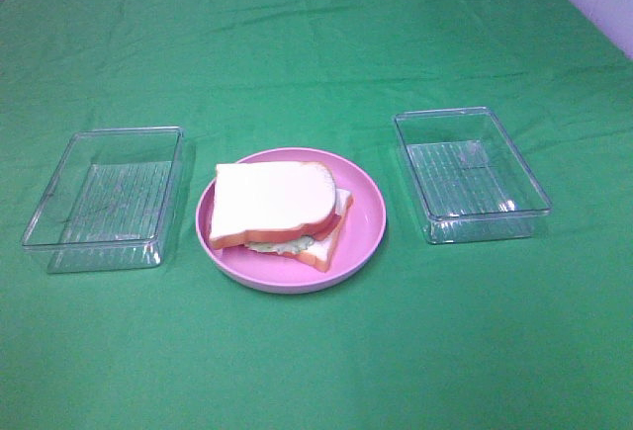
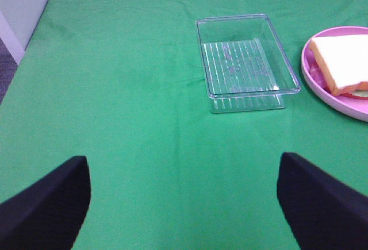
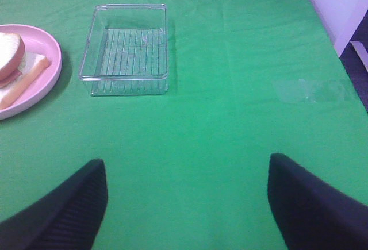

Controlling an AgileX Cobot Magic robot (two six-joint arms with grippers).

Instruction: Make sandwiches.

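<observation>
You see the left gripper (image 2: 184,204) high over the green tablecloth (image 2: 126,106), its two black fingers (image 2: 49,204) spread wide at the near corners with only bare cloth between them, nothing held. Taking the gap between the fingers as the dial's centre, the clear plastic tray (image 2: 248,89) sits at about 1 o'clock, flat on the cloth, ribbed floor visible through its walls. At about 2 o'clock, just beside the tray but apart from it, you get the pink plate (image 2: 322,92), cut off by the frame edge. On it lies the sandwich (image 2: 345,60): white top slice, orange-brown crust, a reddish layer showing beneath. At 11 o'clock the cloth ends against a pale wall (image 2: 23,3).
</observation>
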